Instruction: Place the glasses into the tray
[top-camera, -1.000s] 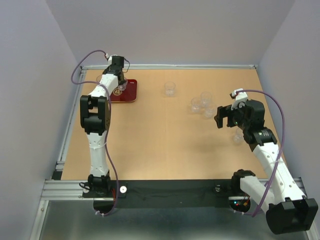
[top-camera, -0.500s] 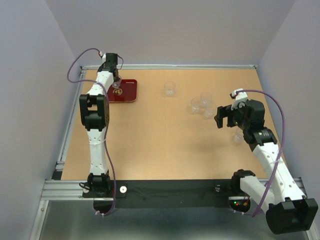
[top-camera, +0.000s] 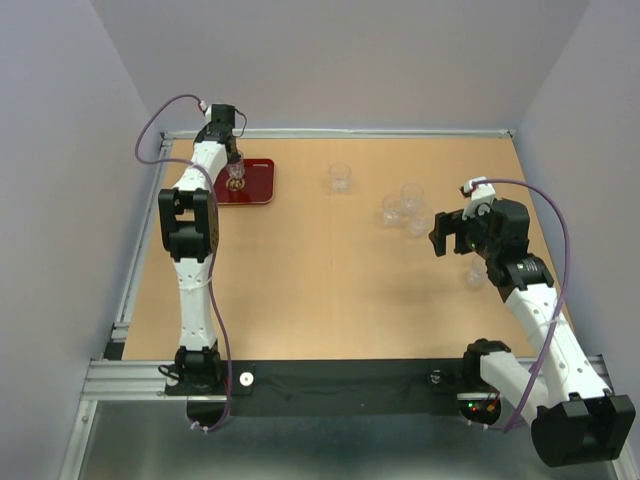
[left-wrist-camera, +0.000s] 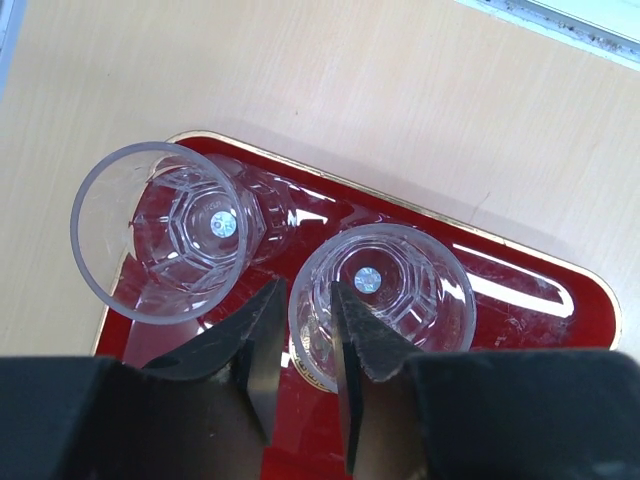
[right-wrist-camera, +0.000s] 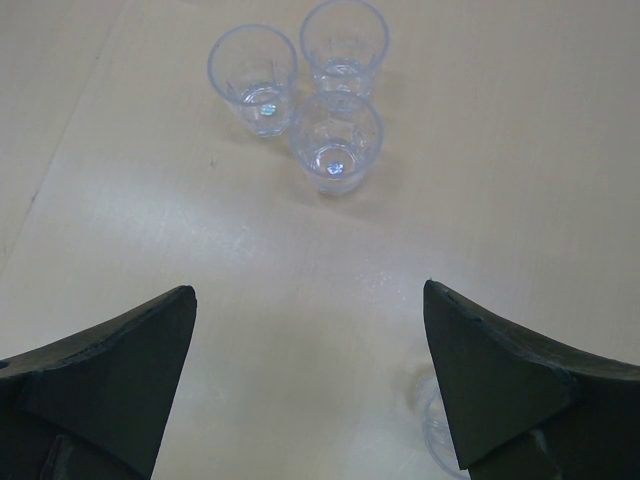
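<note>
The dark red tray (top-camera: 257, 186) lies at the table's far left, and two clear glasses (left-wrist-camera: 165, 230) (left-wrist-camera: 385, 290) stand upright in the tray (left-wrist-camera: 540, 300). My left gripper (left-wrist-camera: 305, 290) hangs over it (top-camera: 233, 160), open a little: one finger is inside the right glass, the other outside, with the rim wall loose between them. Three glasses (right-wrist-camera: 254, 75) (right-wrist-camera: 343, 40) (right-wrist-camera: 336, 140) cluster on the table ahead of my right gripper (right-wrist-camera: 309, 290), which is wide open and holds nothing (top-camera: 440, 235). Another glass (right-wrist-camera: 440, 430) peeks out beside its right finger.
A lone glass (top-camera: 341, 178) stands on the wooden table right of the tray. A metal rail (top-camera: 340, 132) runs along the far edge. Grey walls close in at the left, the right and the back.
My left arm shifted slightly back and left over the tray, and its jaws have parted from the glass rim. The right arm has not moved.
</note>
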